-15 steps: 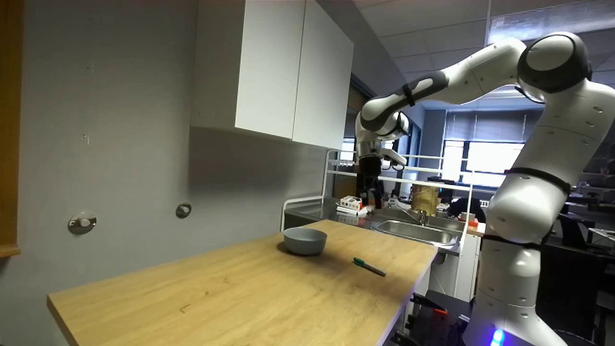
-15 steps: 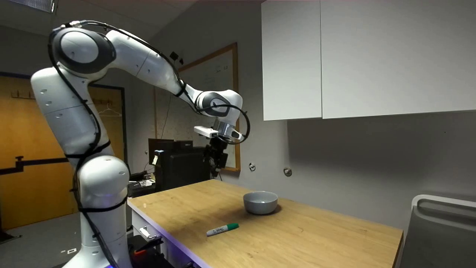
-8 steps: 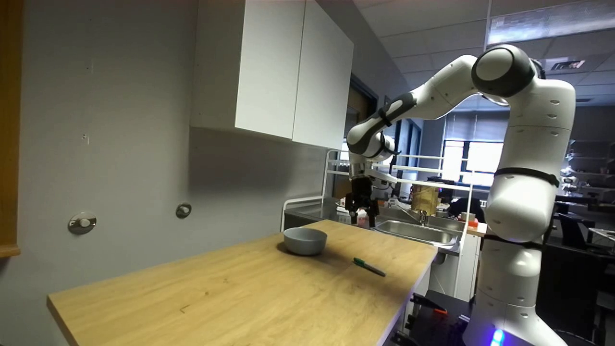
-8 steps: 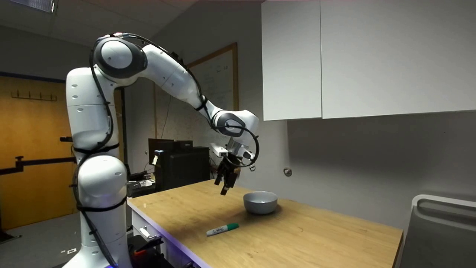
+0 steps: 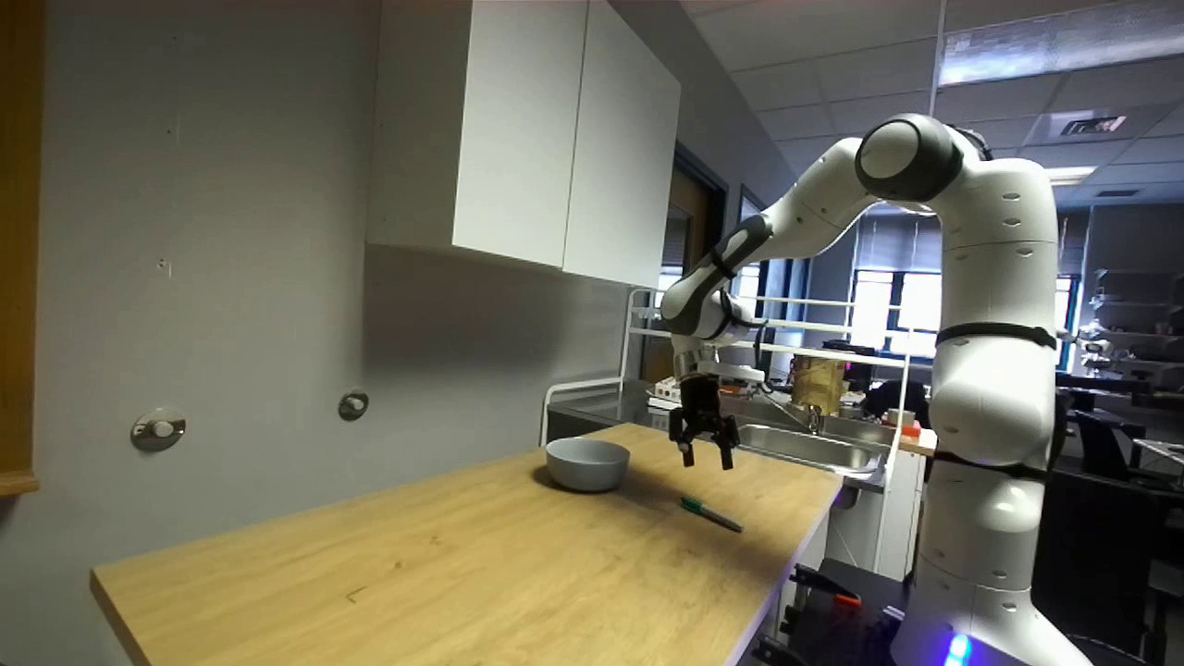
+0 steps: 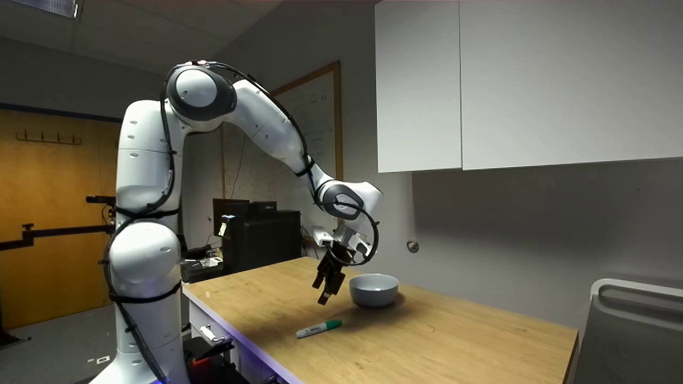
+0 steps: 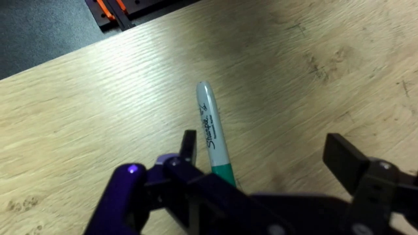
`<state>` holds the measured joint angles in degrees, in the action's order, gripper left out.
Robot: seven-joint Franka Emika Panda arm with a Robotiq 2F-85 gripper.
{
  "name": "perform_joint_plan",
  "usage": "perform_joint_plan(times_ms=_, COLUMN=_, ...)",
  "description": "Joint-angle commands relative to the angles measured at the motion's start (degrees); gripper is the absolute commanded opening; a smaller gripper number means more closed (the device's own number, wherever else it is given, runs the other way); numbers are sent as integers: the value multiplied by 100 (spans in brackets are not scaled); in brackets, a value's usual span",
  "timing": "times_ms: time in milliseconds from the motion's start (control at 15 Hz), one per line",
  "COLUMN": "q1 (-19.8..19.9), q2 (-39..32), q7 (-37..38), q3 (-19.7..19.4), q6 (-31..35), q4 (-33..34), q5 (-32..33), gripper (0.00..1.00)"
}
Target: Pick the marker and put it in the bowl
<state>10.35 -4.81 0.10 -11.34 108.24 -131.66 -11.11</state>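
Note:
The marker has a grey-white barrel and a green cap. It lies flat on the wooden table in both exterior views (image 5: 710, 514) (image 6: 319, 329). The grey-blue bowl stands upright near the wall side in both exterior views (image 5: 587, 464) (image 6: 373, 290) and is out of the wrist view. My gripper (image 5: 708, 461) is open and empty, pointing down above the table near the marker, as also seen in an exterior view (image 6: 321, 295). In the wrist view the marker (image 7: 212, 130) shows between the open fingers (image 7: 261, 135), closer to the left finger; its cap end is hidden behind the gripper.
The wooden table (image 5: 444, 564) ends at an edge beside the robot base. A white wall cabinet (image 5: 573, 139) hangs above the table's wall side. A metal sink (image 5: 805, 446) and a white rack (image 5: 592, 381) stand beyond the table's far end.
The arm has come down and forward. The open gripper has moved from high above the table to lower, near the marker. The marker and bowl have not moved.

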Motion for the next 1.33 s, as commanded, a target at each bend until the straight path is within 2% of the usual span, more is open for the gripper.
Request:
perform_joint_plan(times_ms=0, q1=98, q2=-467, q7=-137, q3=9, q6=-413, q4=376, q5=-126, gripper=100)
perform_joint_plan(times_ms=733, q1=167, q2=-1612, q7=-324, q3=101, q6=-449, q4=705, q5=-26, gripper=100)
perform_joint_plan(times_ms=800, q1=142, q2=-1657, q7=-232, q3=97, q6=-388, q4=727, q5=23, gripper=85)
perform_joint_plan(times_ms=867, q1=134, q2=-1708, q7=-216, q3=102, q6=-395, q4=770, q5=59, gripper=75)
perform_joint_plan(times_ms=1133, q1=127, q2=-1740, q7=-183, q3=112, q6=-486, q4=882, q5=107, gripper=42)
perform_joint_plan(times_ms=1267, q1=127, q2=-1700, q7=-180, q3=109, q6=-528, q4=927, q5=109, gripper=30)
